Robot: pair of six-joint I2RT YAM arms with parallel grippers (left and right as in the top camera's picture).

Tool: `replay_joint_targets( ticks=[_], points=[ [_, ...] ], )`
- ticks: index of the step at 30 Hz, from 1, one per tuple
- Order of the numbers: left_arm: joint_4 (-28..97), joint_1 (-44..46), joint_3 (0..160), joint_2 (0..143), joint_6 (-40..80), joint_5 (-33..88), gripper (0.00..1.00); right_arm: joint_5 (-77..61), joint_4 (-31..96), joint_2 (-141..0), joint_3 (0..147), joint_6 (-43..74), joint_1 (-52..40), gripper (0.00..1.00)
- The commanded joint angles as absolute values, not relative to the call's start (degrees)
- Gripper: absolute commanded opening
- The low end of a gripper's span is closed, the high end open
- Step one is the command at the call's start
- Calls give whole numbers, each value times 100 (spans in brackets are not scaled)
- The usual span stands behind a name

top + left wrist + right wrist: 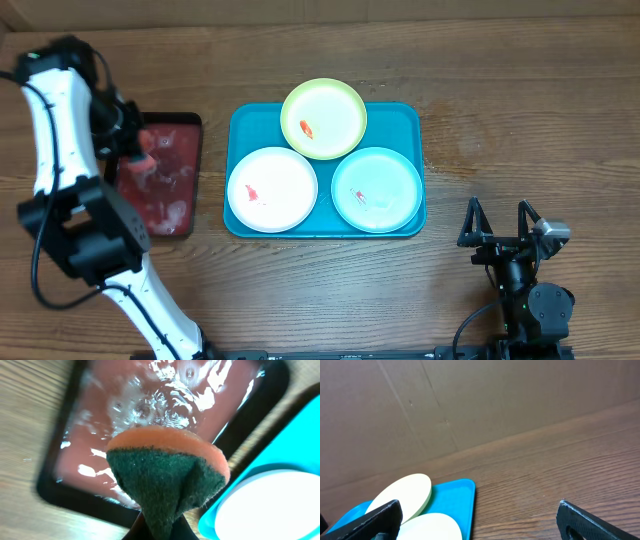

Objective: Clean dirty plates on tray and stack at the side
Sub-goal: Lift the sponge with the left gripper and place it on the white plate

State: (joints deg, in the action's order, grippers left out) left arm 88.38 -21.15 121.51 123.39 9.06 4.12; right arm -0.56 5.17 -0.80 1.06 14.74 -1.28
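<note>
No writing, label, brand, number or sign can be read in any view (the teal tray (408, 112), the white plate (272, 189), the yellow-green plate (323, 119), the mint plate (376, 189), the dark red tray (197, 170), the scouring sponge (165, 475) and the cardboard wall (470, 405) all show plain, unprinted faces).

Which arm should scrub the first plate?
Left. The left gripper pinches the sponge above the dark red tray, next to the white plate. The right gripper is open, empty, parked beyond the teal tray.
</note>
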Motion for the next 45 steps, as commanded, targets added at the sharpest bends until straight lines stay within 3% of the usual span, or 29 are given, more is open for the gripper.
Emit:
replay_joint_targets(
  ticks=[1,6,11,15,24,30,35,40,45],
  points=[
    [8980,-2211,12449,11402,1151,390,5,-5,484,-30,47,1437,-154,100],
    [8757,-2108,11629,11013,1343,86,4,-5,484,-30,47,1437,-154,100],
    [7393,-2064,9970,11111,1420,475,4,-5,484,-30,47,1437,-154,100],
    [7000,-2071,9277,11325,1363,591,4,-5,484,-30,47,1437,-154,100],
    [8315,-2064,10831,10940,1328,707,4,-5,484,-30,47,1437,-154,100],
    [8661,-1883,11048,10318,1334,1684,4,-5,484,-30,47,1437,-154,100],
    [8715,-1162,10667,10285,1332,1916,4,-5,484,-30,47,1437,-154,100],
    [8007,-95,9664,10381,1535,1900,4,-5,484,-30,47,1437,-154,100],
    [6956,755,8512,10388,2711,1090,4,-5,484,-30,47,1437,-154,100]
  ],
)
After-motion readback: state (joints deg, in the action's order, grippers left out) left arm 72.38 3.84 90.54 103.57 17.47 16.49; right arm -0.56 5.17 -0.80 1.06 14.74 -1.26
